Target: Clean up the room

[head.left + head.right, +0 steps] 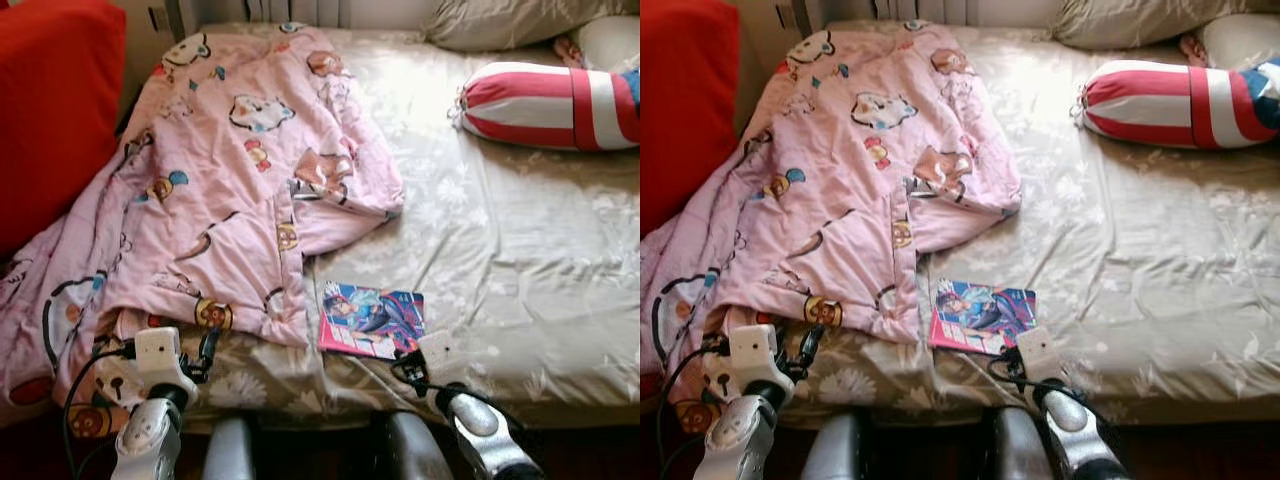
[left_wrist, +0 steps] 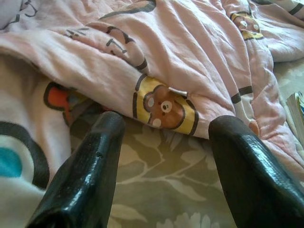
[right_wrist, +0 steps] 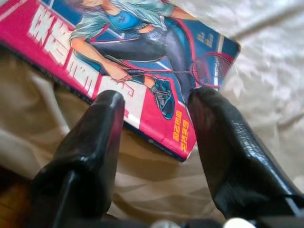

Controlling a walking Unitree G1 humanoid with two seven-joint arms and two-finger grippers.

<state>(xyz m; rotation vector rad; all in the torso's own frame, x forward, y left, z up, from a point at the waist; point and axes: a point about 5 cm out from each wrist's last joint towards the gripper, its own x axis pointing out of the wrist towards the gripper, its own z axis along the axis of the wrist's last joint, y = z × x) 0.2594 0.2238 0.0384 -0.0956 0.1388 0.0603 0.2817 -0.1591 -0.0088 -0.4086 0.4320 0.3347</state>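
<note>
A pink cartoon-print blanket [image 1: 230,190] lies crumpled over the left half of the bed. A comic book [image 1: 371,320] with a pink and blue cover rests flat on the beige floral sheet near the bed's front edge. My right gripper [image 3: 154,102] is open just in front of the book's near corner, its fingers apart above the cover edge of the book [image 3: 133,71]. My left gripper [image 2: 164,126] is open at the blanket's front hem [image 2: 161,104], fingers apart over the sheet, holding nothing.
A red-and-white striped bolster [image 1: 555,105] and beige pillows [image 1: 500,25] lie at the bed's far right. A red cushion [image 1: 55,110] stands at the left of the bed. The sheet [image 1: 520,260] on the right half is bare.
</note>
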